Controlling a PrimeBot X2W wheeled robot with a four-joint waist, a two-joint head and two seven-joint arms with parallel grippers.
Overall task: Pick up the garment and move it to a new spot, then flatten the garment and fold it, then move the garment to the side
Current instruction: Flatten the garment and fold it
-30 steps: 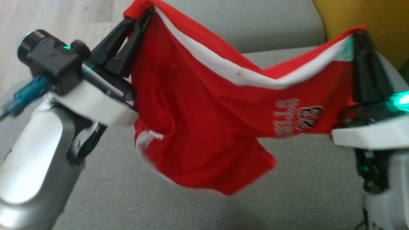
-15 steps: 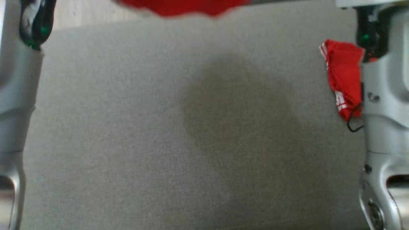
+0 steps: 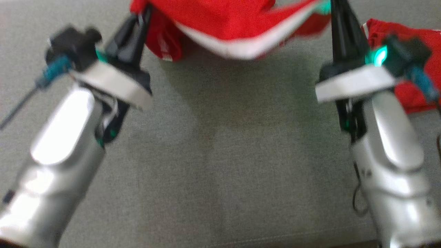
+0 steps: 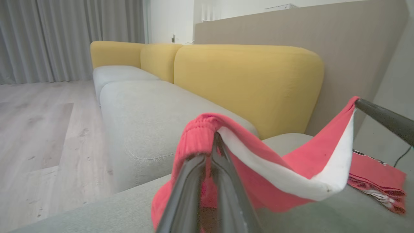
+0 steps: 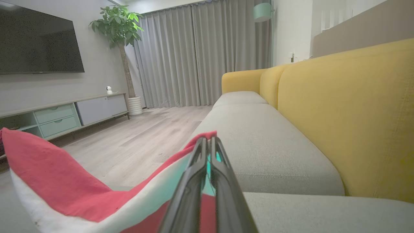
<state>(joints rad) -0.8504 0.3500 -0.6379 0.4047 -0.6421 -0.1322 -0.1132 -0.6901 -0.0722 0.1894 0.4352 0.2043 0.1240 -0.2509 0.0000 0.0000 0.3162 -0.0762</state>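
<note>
Grey sofa seat (image 3: 224, 155) lay beneath both grippers, with the yellow backrest (image 4: 245, 84) beyond the left gripper's fingertips in the left wrist view.

Left forearm (image 3: 58, 155) rose from the lower left of the head view and leaned inward. Right forearm (image 3: 389, 148) rose from the lower right, also leaning inward. Both wrists were raised above the seat, fingers pointing away from the robot.

Red garment (image 3: 220, 20), with a white band along its edge, was off the cushion and slung between the two grippers, sagging at the middle. Its lower part hung down past the left gripper's fingers.

A second red cloth (image 3: 413, 93) lay on the seat just outboard of the right gripper, behind its wrist.

Left gripper (image 3: 144, 13) was clamped on the garment's gathered red waistband, jaws pressed together on the fabric at the tips. Right gripper (image 3: 337, 13) was likewise closed tight on the opposite corner, where red met white. The head view was blurred; finer detail at the tips could not be confirmed there.
</note>
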